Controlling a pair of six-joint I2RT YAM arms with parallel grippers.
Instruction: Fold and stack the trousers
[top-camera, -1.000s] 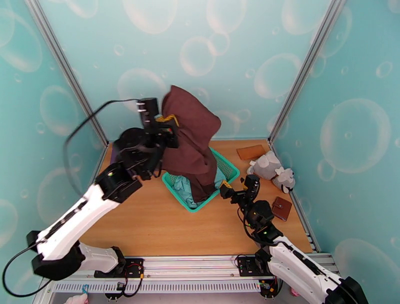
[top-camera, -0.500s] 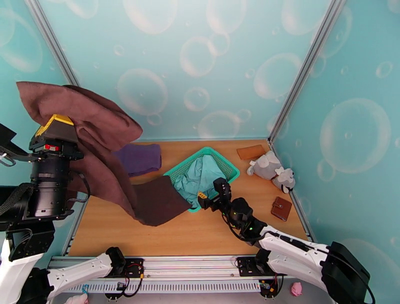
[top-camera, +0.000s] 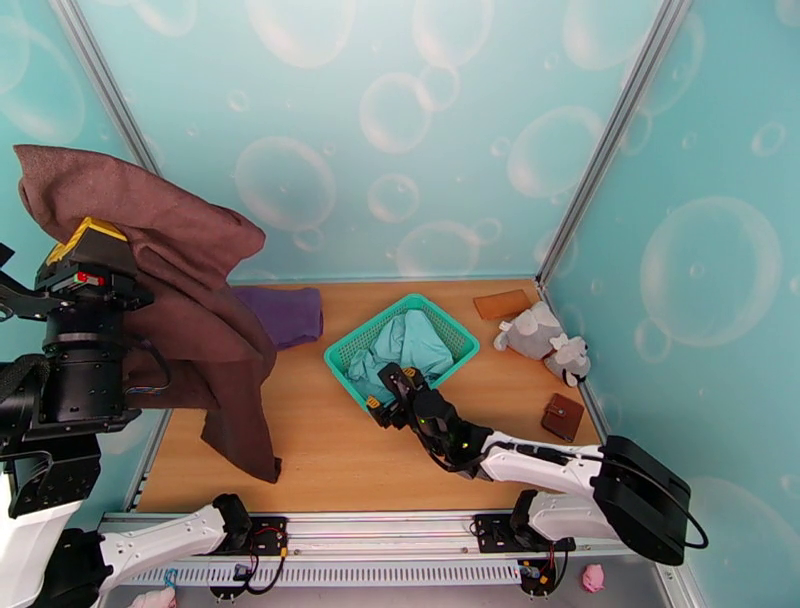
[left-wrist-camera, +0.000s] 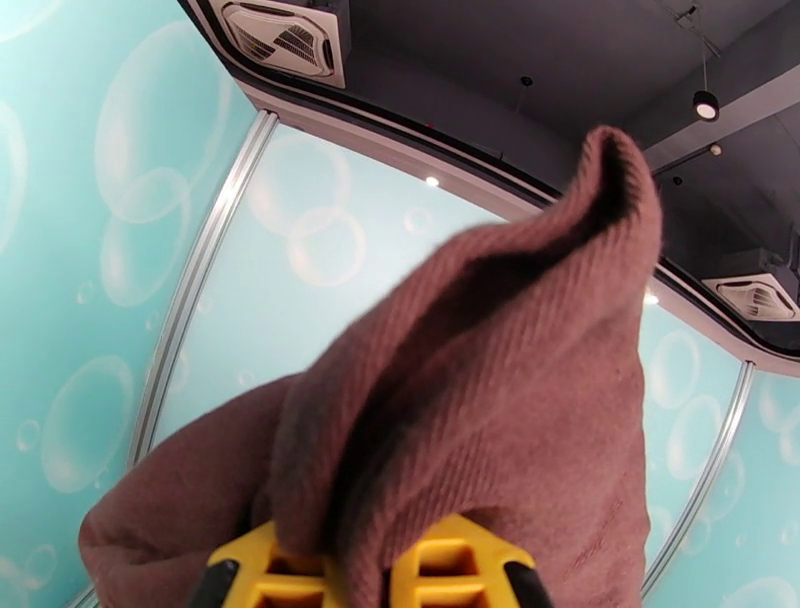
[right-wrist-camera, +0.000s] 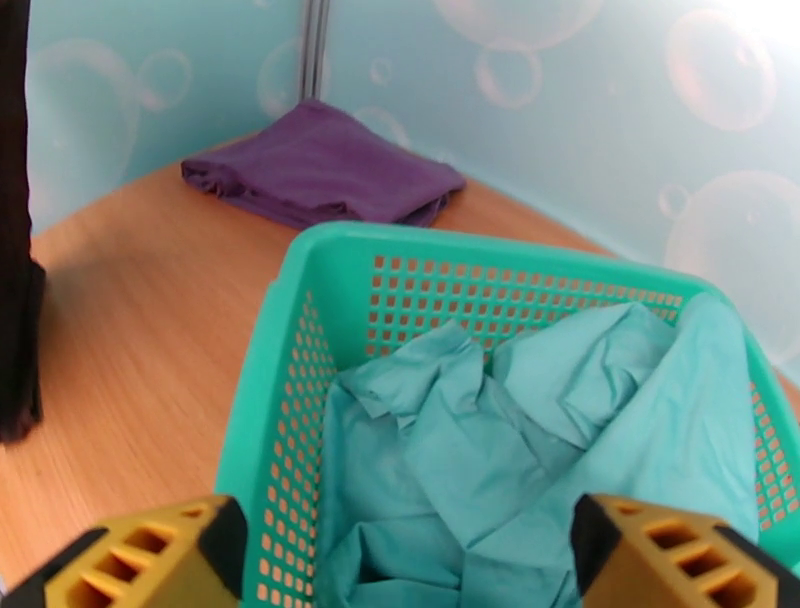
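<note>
Brown trousers (top-camera: 200, 310) hang from my left jaws, clamped on the fabric, held high over the left side of the desk (top-camera: 330, 455). My right jaws stand apart just before the green basket (top-camera: 342, 352).

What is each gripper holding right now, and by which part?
Left gripper: the trousers, pinched at a bunched fold, the rest hanging down. Right gripper: nothing, open by the green basket.
</note>
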